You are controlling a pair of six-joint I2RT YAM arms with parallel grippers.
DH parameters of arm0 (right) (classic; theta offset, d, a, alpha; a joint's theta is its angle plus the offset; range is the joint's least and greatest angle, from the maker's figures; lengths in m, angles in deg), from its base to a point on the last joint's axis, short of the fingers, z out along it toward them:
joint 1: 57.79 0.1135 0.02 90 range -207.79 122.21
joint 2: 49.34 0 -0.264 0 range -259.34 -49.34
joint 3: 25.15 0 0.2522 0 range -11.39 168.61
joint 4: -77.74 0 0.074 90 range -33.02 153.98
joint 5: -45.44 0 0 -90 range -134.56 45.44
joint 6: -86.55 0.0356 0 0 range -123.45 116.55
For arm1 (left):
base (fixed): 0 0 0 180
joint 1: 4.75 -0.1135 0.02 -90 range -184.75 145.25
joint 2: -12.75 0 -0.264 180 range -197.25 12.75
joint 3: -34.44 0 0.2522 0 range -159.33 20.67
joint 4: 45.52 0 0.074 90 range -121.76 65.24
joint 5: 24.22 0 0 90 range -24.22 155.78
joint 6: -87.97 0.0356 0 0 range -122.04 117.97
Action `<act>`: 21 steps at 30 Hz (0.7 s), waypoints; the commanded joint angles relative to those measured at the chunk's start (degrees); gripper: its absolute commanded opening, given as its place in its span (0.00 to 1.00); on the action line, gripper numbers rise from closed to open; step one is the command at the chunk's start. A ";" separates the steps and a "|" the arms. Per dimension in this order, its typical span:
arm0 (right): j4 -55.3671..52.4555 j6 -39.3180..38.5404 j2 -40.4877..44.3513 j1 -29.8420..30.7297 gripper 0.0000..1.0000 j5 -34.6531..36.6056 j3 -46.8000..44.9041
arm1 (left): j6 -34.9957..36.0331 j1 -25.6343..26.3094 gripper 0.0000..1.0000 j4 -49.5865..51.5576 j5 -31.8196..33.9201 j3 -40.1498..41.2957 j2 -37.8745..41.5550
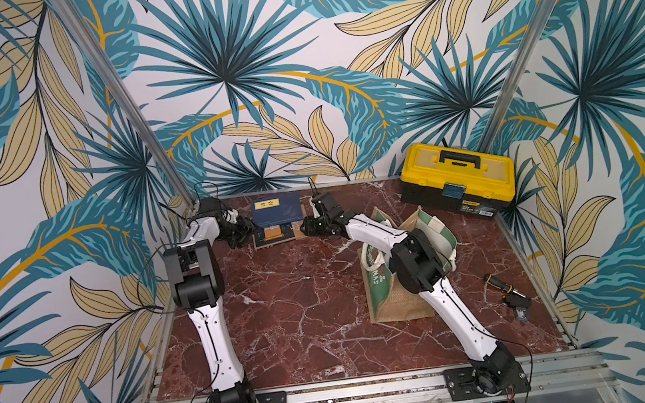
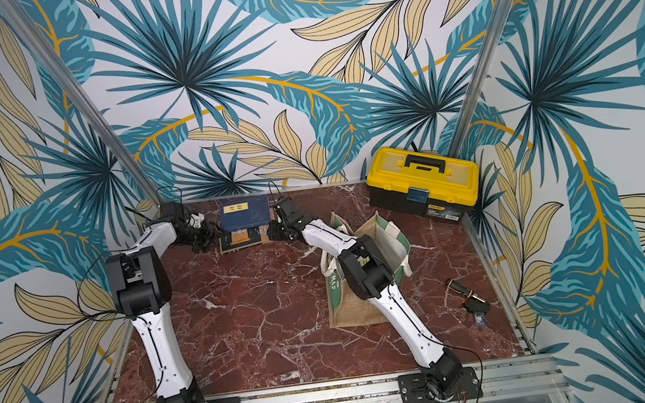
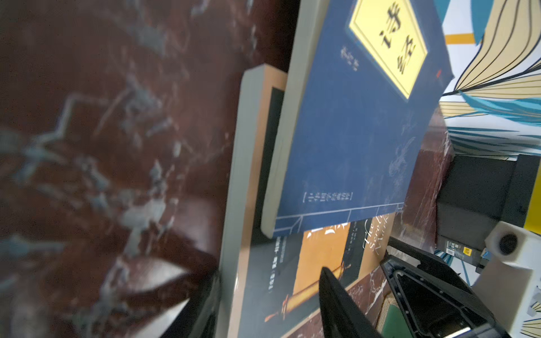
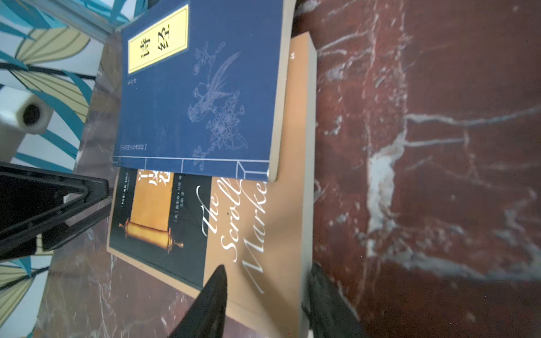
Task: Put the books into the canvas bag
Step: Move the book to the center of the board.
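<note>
- Red marble table [image 1: 303, 297] fills the floor of the cell, both arms stretched to its far edge.
- Yellow-and-black toolbox [image 1: 456, 177] sits shut in the far right corner, touching nothing.
- Canvas bag [image 1: 392, 303] stands on the right half of the table, mouth open and white handles flopped over, with the right arm's elbow crossing above it. It's well apart from the books.
- The books are out on the table at the far edge, two in a stack. The navy book [image 4: 199, 87] with the yellow label lies on top, shifted toward the wall.
- Under it is the tan-and-black "The Scroll Marked" book [image 4: 263, 234], flat on the marble with its near part uncovered.
- Right gripper [image 4: 268, 266] is partly open over that lower book's corner, one finger above the cover and the other past the page edge.
- Left gripper [image 3: 270, 275] brackets the opposite corner the same way; I can't tell whether it's actually biting.
- A small black-and-orange hand tool [image 1: 510, 294] lies alone near the right edge.
</note>
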 commanded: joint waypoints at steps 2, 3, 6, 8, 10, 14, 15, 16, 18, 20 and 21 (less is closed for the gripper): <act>5.07 -3.30 10.32 6.83 0.44 -2.85 -16.55 | 2.39 3.43 0.54 5.56 -1.97 10.42 5.49; 6.26 -3.23 12.54 7.61 0.44 -2.91 -20.11 | 2.80 3.43 0.54 5.60 -1.91 12.92 7.11; 8.70 -2.47 18.09 10.11 0.44 -3.17 -28.64 | 4.25 3.55 0.54 5.56 -0.82 18.98 11.96; 9.48 -1.72 20.44 13.11 0.44 -3.52 -31.99 | 5.04 3.67 0.55 5.56 -0.09 21.84 14.57; 9.33 -0.80 21.98 15.70 0.44 -3.91 -33.45 | 5.21 3.84 0.55 5.56 0.23 23.82 16.56; 7.65 -1.32 24.85 21.73 0.44 -3.93 -33.48 | 5.08 4.28 0.58 5.58 2.69 25.88 20.13; 6.77 -1.86 25.91 22.77 0.45 -3.52 -33.38 | 4.97 4.25 0.60 5.56 3.74 26.13 21.31; 5.64 -2.12 26.90 23.38 0.46 -3.17 -33.45 | 4.65 4.24 0.61 5.56 4.76 26.23 22.45; 4.11 -2.06 29.31 23.80 0.49 -2.24 -34.54 | 3.72 4.18 0.65 5.56 7.14 26.60 25.20; -0.53 -3.82 32.26 23.58 0.53 -0.56 -35.48 | 2.68 4.21 0.68 5.56 9.16 26.99 28.14; -2.05 -5.09 33.29 23.43 0.54 0.47 -35.39 | 2.23 4.17 0.69 5.60 9.90 27.20 29.27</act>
